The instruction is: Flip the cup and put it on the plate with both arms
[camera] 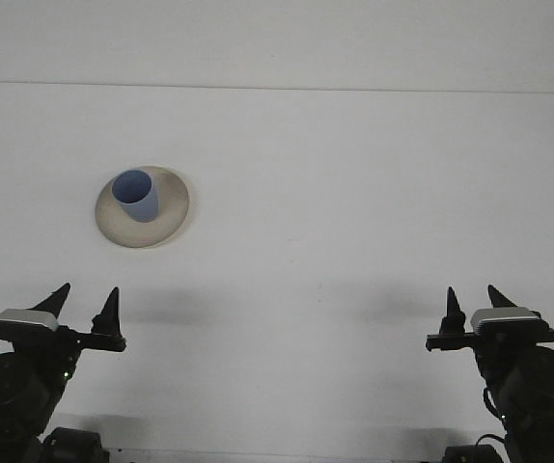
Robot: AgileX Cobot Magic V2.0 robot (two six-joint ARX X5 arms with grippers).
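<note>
Cup: a blue cup (136,195) stood on a beige plate (166,214), mouth open and facing up, set toward the plate's left half, its base touching the plate.
Plate: it lay on the white table (354,193), in the left half of the view and toward the middle depth.
Left gripper (84,302): low at the near left edge, fingers spread apart and pointing up and away, grasping nothing.
Right gripper (475,301): low at the near right edge, fingers also parted, empty.
Direction to cup: from the left gripper the cup lay ahead and slightly right, well apart; from the right gripper it lay far across the table, ahead and left.
Nearer arm: the left, clearly.
Cup axis: close to vertical, leaning a little in this view, opening on top.
Task judgement: the cup already sat right way up on the plate, so the placing looked done, with both arms drawn clear of it.
</note>
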